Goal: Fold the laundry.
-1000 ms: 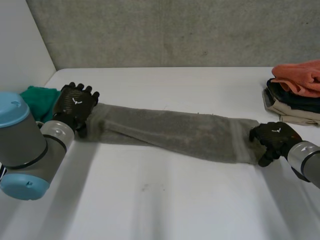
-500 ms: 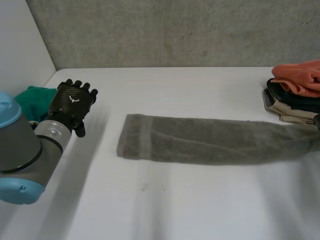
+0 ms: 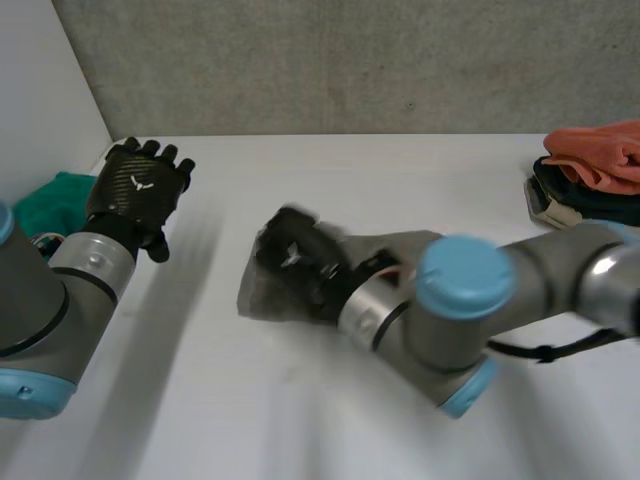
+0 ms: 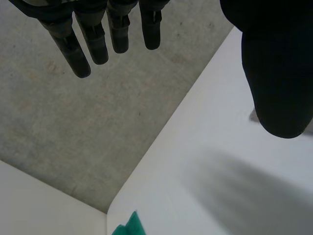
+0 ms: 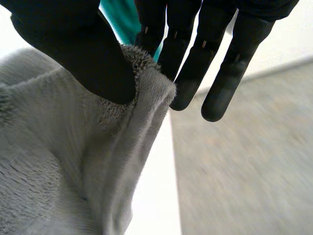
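A green cloth (image 3: 45, 200) lies at the far left of the table (image 3: 200, 400). Beside it the left hand (image 3: 135, 195) hovers, its fingers (image 4: 93, 41) straight and holding nothing. Mid-table, the right hand (image 3: 300, 262) pinches an edge of the grey towel (image 3: 258, 295) between its thumb and fingers (image 5: 188, 73). A pile of clothes (image 3: 590, 175) sits at the far right.

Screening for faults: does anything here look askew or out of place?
Nothing is damaged. The grey towel is being folded over by the right hand, which pinches one edge; the left hand hovers open beside it, off the cloth. A green cloth lies apart, near the left hand.
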Tool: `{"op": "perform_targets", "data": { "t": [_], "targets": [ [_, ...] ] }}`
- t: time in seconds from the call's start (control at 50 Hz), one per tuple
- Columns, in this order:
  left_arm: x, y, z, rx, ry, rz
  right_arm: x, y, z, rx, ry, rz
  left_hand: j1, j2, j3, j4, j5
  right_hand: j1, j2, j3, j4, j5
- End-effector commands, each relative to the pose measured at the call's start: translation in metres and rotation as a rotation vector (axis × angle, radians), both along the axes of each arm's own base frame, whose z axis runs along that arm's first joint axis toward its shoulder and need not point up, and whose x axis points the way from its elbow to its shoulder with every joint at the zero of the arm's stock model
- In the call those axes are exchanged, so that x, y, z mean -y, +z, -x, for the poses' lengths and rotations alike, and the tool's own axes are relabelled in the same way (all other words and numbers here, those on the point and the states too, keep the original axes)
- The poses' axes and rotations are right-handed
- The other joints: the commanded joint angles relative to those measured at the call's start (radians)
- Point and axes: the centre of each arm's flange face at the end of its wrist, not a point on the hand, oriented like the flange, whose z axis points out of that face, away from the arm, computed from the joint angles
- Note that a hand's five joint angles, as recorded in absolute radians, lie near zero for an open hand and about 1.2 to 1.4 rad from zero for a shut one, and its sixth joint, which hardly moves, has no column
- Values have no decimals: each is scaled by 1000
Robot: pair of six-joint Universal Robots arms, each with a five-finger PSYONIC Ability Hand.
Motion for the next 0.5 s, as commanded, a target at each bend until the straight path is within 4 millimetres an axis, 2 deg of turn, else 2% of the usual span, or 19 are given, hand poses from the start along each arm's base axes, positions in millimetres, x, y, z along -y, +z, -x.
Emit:
{"op": "perform_targets", "data": {
  "t": [0.02,0.04,0.12,0.14,0.2,0.22,0.24,0.28,0.32,0.4,0.46,0.5],
  "targets": [
    [-2,-1,8,-27,-25,-8,-9,-31,-14,-42,35,-19,-30,-29,-31,-30,-38,-610,-695,-713,-722,-686],
    [-2,-2,10,-29,-29,-12,-7,-30,-13,-40,19,-25,-30,-29,-31,-30,-38,-890,-974,-992,-1001,-965],
    [-5,-8,26,-34,-73,-25,2,-8,0,33,-131,-125,-30,-29,-31,-30,-38,-914,-999,-1017,-1026,-990],
    [-10,-8,36,-41,-107,-28,11,8,13,97,-209,-194,-30,-29,-31,-30,-38,-914,-999,-1017,-1026,-990],
    [-18,-12,51,-55,-154,-44,33,33,43,202,-345,-306,-30,-29,-31,-30,-38,-914,-999,-1017,-1026,-990],
    [-24,-16,60,-66,-183,-56,43,42,65,245,-417,-398,-30,-29,-31,-30,-38,-914,-999,-1017,-1026,-990],
    [-27,-17,67,-73,-203,-62,45,45,74,258,-439,-442,-30,-29,-31,-30,-38,-914,-999,-1017,-1026,-990],
    [-36,-20,83,-94,-252,-74,48,40,94,255,-494,-570,-30,-29,-31,-30,-38,-914,-999,-1017,-1026,-990],
    [-43,-24,95,-106,-290,-89,47,31,104,227,-526,-647,-30,-29,-31,-30,-38,-914,-999,-1017,-1026,-990],
    [-50,-46,121,-94,-342,-129,45,13,125,152,-593,-740,-28,-26,-28,-27,-35,-914,-999,-1017,-1026,-990],
    [-44,-61,133,-78,-337,-141,46,4,137,123,-630,-756,-19,-17,-20,-18,-26,-914,-999,-1017,-1026,-990],
    [-32,-69,136,-73,-287,-134,44,-2,141,99,-643,-761,-22,-20,-23,-21,-29,-914,-999,-1017,-1026,-990]
  ]
}}
